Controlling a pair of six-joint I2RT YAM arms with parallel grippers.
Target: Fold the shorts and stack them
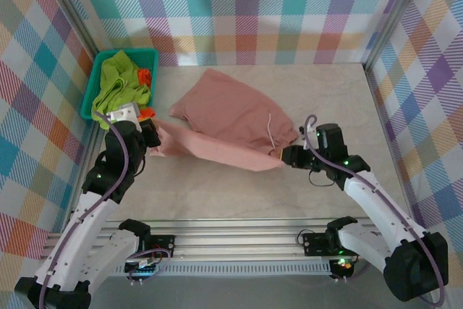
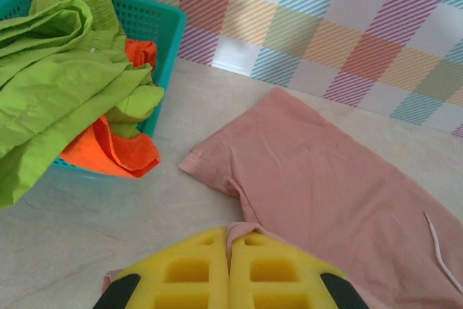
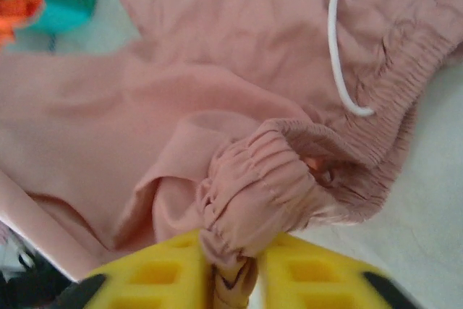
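Off to the left of the left hand and a little beyond it, the teal basket (image 1: 130,51) stands against the plaid wall. The lime green shorts (image 1: 114,81) are heaped in it and spill over its near rim. The orange shorts (image 2: 119,153) are tucked under them and hang out at the corner nearest that hand. The left gripper (image 2: 230,244) is clenched: its yellow pads (image 2: 188,273) meet face to face, with a thin fold of the pink shorts (image 1: 231,117) caught in the seam between them. From that pinch the pink cloth runs ahead and to the right of the hand, lying mostly flat on the table (image 1: 239,200), one leg reaching toward the basket without touching it. Its near edge stretches across between the two hands. Further right the elastic waistband gathers into ruffles, and the white drawstring (image 3: 334,48) trails in a loop over the cloth just beyond the right hand. The right gripper (image 3: 233,255) has the bunched waistband between its fingers. They stand slightly apart around the wad, with a pale sliver showing beside the right pad, so I cannot tell whether it is grasping the waistband or has released it.
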